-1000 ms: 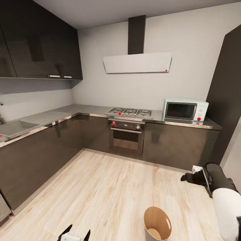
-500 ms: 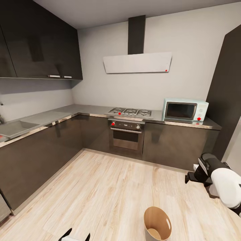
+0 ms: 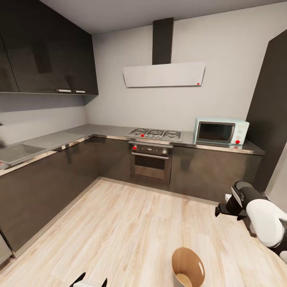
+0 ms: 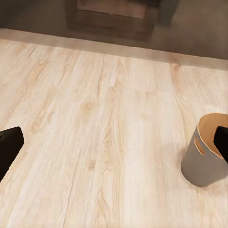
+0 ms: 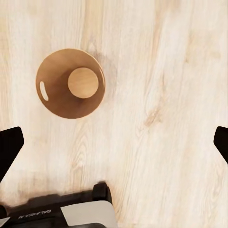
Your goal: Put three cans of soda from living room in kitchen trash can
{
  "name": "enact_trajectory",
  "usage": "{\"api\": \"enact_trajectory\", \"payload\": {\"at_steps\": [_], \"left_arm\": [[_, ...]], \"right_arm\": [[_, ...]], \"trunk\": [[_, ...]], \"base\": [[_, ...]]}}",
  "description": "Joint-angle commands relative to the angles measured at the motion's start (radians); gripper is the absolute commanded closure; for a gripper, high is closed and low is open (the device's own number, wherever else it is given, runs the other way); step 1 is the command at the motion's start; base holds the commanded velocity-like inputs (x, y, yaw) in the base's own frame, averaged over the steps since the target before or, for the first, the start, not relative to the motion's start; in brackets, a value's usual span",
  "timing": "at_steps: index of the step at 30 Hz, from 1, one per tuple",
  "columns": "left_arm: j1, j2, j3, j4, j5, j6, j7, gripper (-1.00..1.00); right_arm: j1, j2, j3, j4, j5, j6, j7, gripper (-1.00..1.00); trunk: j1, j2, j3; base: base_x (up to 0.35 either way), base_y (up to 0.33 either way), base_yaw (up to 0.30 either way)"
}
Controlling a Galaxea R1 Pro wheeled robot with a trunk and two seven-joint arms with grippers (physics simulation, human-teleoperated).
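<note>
Since a second ago, the right hand [image 3: 220,210] has risen and turned; its fingers are spread and empty, like the left hand [image 4: 114,142]. Below the right hand stands the tash can [image 5: 70,83], apparently empty. Next, judging so, fetching a soda can.

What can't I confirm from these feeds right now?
- Head view: tash can is cut by the lower edge, so its base and floor contact are unseen.
- Head view: left gripper is cut off, fingertips alone visible.
- Left wrist view: the oven front is blurred.
- Head view: right gripper is too small to judge.
</note>
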Motion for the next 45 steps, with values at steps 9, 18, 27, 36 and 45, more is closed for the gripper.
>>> {"api": "enact_trajectory", "payload": {"at_steps": [9,18,27,36,45], "left_arm": [[0.0,0.0,0.0,0.002,-0.001,0.007,0.0,-1.0],[0.0,-0.002,0.003,0.002,0.001,0.007,0.0,-1.0],[0.0,-0.006,0.004,0.002,0.002,0.007,0.002,-1.0],[-0.002,-0.006,0.003,0.004,0.0,0.01,0.003,-1.0],[-0.002,-0.006,0.002,0.004,-0.001,0.017,0.003,-1.0]], "right_arm": [[0.001,-0.001,-0.005,0.001,-0.001,0.0,-0.001,-1.0],[0.001,-0.004,-0.007,0.0,-0.001,0.0,-0.001,-1.0],[0.002,-0.011,-0.012,0.0,-0.002,-0.014,0.001,-1.0],[0.003,-0.012,-0.01,0.0,-0.001,-0.021,0.002,-1.0],[0.005,-0.012,-0.008,0.0,0.0,-0.055,0.001,-1.0]], "trunk": [[0.0,0.0,0.0],[0.0,0.0,0.0],[0.0,0.0,0.0],[0.035,-0.063,-0.028],[0.069,-0.126,-0.056]], "base": [[0.272,0.0,0.0],[0.073,0.0,0.0],[0.009,0.0,0.0],[0.0,0.0,0.0],[0.0,0.0,0.0]]}}
